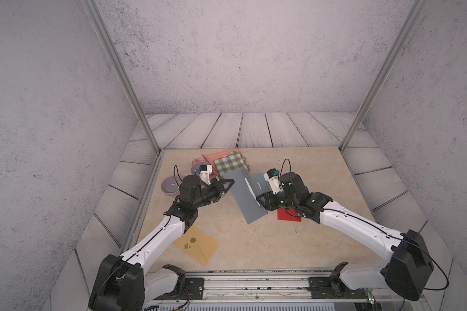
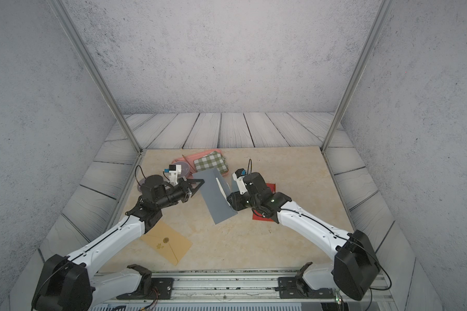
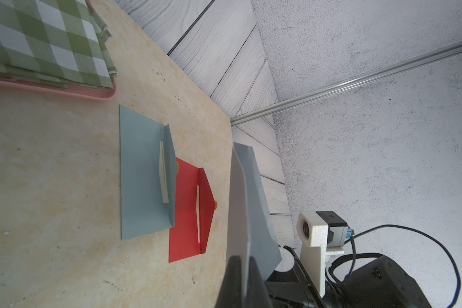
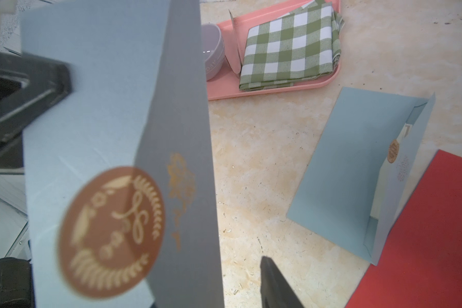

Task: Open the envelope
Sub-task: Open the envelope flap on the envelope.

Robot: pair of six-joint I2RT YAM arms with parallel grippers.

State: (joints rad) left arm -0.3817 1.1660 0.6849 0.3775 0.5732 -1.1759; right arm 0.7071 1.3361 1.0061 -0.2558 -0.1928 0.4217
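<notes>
Grey-blue paper envelope [image 1: 241,198]: held clear of the beige stone-look table [image 1: 254,242], tilted on edge between the two arms. Left gripper [image 1: 227,184] pinched tight on its far corner. Right gripper [image 1: 262,200] at the opposite, near edge, jaws straddling the paper; cannot tell whether they grip. Round brown sticker seal [image 4: 110,232] on the pale flap sits near a right fingertip [image 4: 275,282]. Judgement: catch the flap alone, not the body, then peel away from the left hold, gently, since paper tears.

envelope [image 1: 240,194]: grey-blue | seal [image 4: 110,232]: brown, gold | cloth [image 1: 231,163]: green-white check | tray [image 4: 278,90]: pink
</notes>
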